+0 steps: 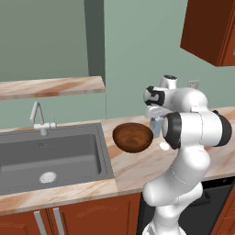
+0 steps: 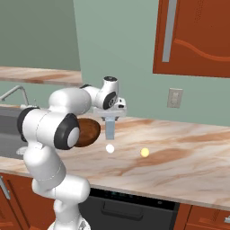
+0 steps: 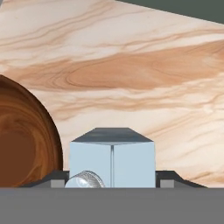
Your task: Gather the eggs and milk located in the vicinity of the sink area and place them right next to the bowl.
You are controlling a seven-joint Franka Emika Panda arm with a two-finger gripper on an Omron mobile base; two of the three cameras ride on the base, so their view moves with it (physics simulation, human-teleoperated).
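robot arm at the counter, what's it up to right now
The gripper is holding the milk carton just right of the wooden bowl, low over the marble counter. An egg already lies on the counter near the bowl. A small yellow ball sits farther right. The sink is off to the left.

Marble counter (image 2: pixel 179 152), yellow ball (image 2: pixel 144 152), outlet (image 2: pixel 174 98), wall cabinet (image 2: pixel 197 38)

Both base views look down from behind the arm, sharing the bowl (image 1: pixel 133 137) and worktop (image 2: pixel 188 148); the hand view sits close above the milk (image 3: pixel 112 164).
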